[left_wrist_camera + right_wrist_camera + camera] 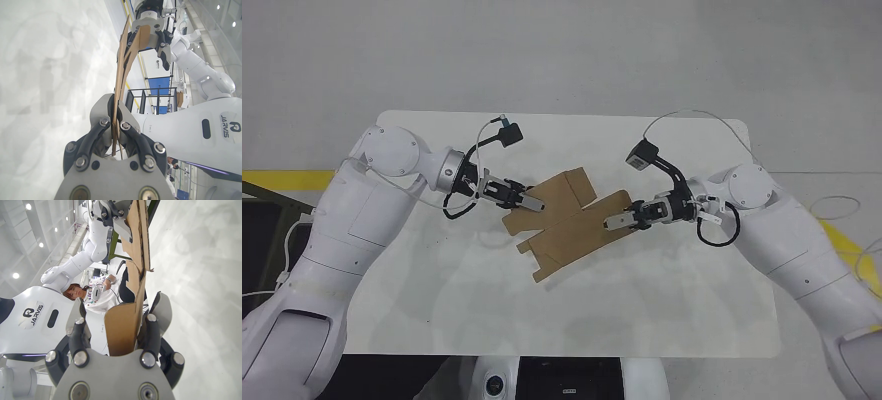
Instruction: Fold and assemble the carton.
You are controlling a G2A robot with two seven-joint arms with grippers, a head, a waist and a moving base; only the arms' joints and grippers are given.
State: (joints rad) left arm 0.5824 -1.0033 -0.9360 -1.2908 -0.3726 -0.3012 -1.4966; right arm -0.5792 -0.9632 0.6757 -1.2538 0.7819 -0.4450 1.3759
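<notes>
While the left gripper [115, 100] pinches an edge of the flattened carton [567, 225], the right gripper [121, 306] stands spread around a flap at the far end. The carton's long axis runs between the 2 grippers, over the middle of the smooth white table [442, 300]. It is brown corrugated board with notched flaps. A bright hall with ceiling lamps lies behind.
</notes>
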